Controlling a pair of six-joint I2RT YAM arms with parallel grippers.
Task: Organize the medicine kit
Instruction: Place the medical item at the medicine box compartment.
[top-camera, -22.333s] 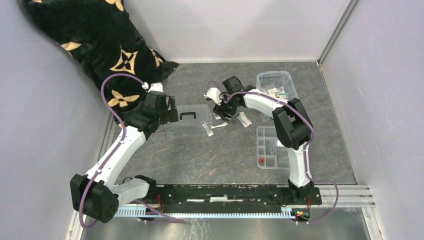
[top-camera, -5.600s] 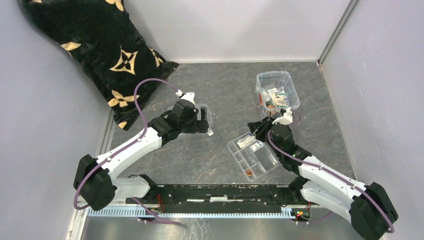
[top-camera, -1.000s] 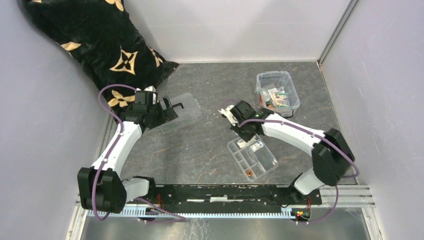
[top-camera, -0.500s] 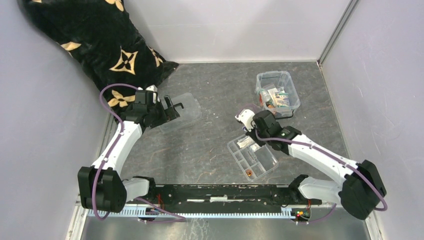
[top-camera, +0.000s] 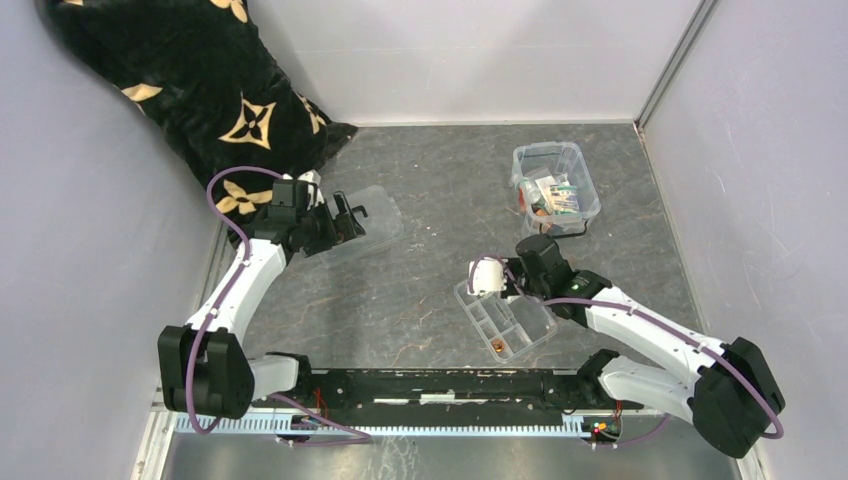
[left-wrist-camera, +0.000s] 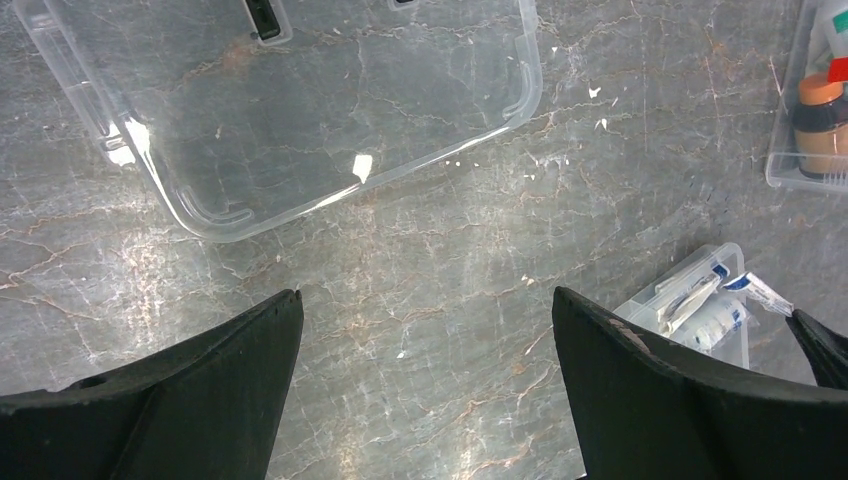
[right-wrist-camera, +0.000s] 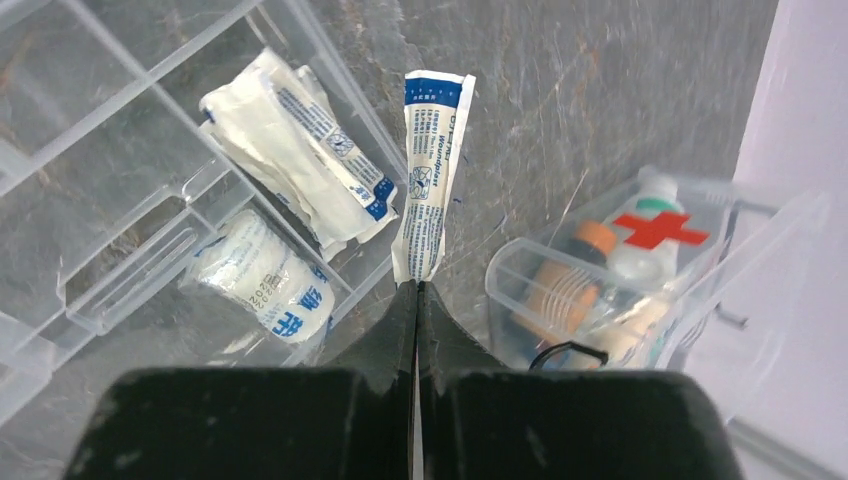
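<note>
The medicine kit (top-camera: 555, 183) is a clear box at the back right; its red cross (right-wrist-camera: 655, 229) and the bottles inside show in the right wrist view. Its flat clear lid (top-camera: 362, 222) with the black handle lies apart at the left, also seen from the left wrist (left-wrist-camera: 300, 100). My left gripper (top-camera: 343, 217) (left-wrist-camera: 425, 296) hovers open by the lid's near edge, nothing between its fingers. My right gripper (top-camera: 508, 283) (right-wrist-camera: 416, 286) is shut on a white-and-blue packet (right-wrist-camera: 430, 175), held over the far corner of the divided tray (top-camera: 520, 335).
The tray's compartments (right-wrist-camera: 120, 190) hold white packets (right-wrist-camera: 300, 150), a bandage roll (right-wrist-camera: 265, 282) and a small orange item (top-camera: 497, 348). A black patterned cushion (top-camera: 190, 90) fills the back left corner. Grey walls close in the table on three sides.
My right arm has swung right and toward the near edge, bringing its gripper over the tray's far end. The left arm has barely moved and stays open by the lid.
</note>
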